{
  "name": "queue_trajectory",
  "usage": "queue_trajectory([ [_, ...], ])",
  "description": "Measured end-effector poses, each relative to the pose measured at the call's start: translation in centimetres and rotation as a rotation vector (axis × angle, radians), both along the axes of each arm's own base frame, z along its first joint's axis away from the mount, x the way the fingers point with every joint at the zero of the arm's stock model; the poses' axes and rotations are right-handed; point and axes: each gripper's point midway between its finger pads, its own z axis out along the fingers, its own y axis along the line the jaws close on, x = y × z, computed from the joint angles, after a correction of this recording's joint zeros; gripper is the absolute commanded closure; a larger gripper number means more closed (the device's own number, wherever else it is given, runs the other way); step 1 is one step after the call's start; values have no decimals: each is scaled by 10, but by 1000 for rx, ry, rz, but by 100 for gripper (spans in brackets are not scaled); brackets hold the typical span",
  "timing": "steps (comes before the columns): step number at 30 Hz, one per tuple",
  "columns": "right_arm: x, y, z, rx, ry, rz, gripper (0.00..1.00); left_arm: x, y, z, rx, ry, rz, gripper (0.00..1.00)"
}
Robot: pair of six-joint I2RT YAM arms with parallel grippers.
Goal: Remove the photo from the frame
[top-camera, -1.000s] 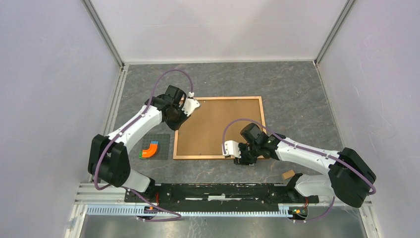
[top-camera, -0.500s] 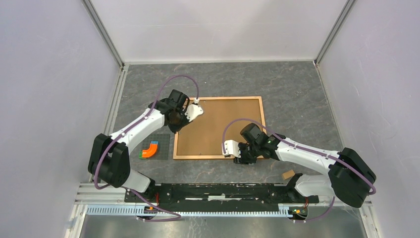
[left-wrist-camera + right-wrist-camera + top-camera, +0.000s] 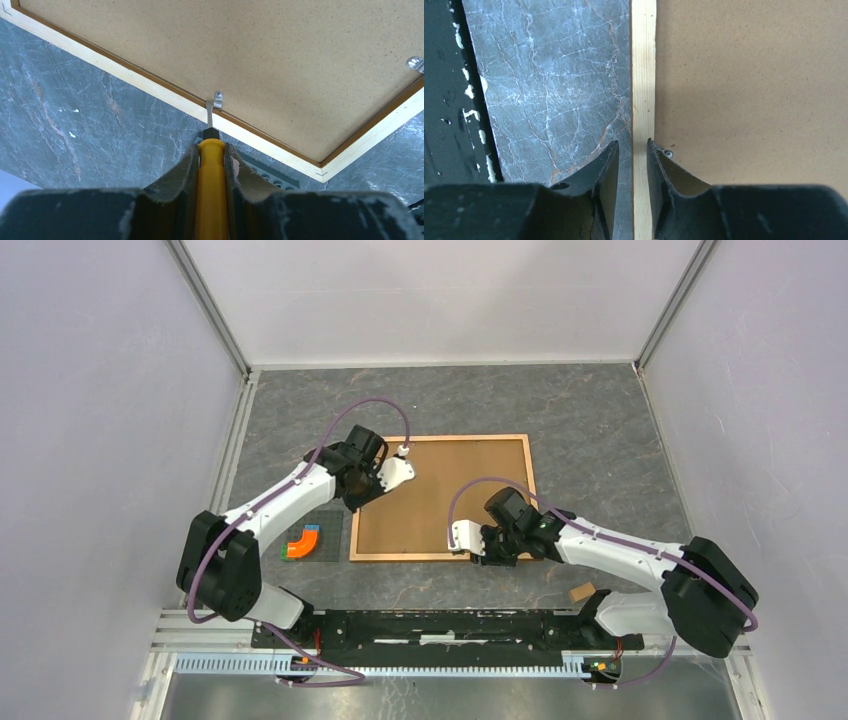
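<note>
- The frame [image 3: 460, 437] lies face down mid-table with the backing board [image 3: 440, 495] up; the photo is hidden beneath it.
- The left gripper [image 3: 211, 150] is clamped on a yellow screwdriver [image 3: 211, 195]. Its tip is straight ahead at the clip [image 3: 216, 100] on the frame's left edge, with the shaft across that edge.
- The right gripper [image 3: 631, 150] has its jaws parted and empty, over the near edge.

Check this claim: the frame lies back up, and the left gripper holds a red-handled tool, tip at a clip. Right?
No: the left wrist view shows the tool has a yellow handle, not red. The frame does lie back up, and the left gripper holds the tool, tip at a clip.
</note>
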Motion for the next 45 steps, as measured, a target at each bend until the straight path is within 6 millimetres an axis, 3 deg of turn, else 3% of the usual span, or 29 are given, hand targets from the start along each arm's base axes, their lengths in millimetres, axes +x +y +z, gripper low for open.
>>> queue_trajectory([
  [7,5,3,0,-2,-5,-17,100,-9,-5,0,0,31,-26,98],
  [15,5,3,0,-6,10,-29,100,-18,-10,0,-31,72,-19,98],
  [32,4,4,0,-5,16,-34,100,-14,-21,1,-135,50,158,98],
  [34,4,4,0,-3,17,-32,93,-12,-26,1,-165,45,169,98],
  [39,0,6,2,0,43,-32,60,-15,-39,3,-227,70,147,98],
  [45,-3,2,5,-3,72,-13,49,-54,-45,23,-313,137,-14,98],
])
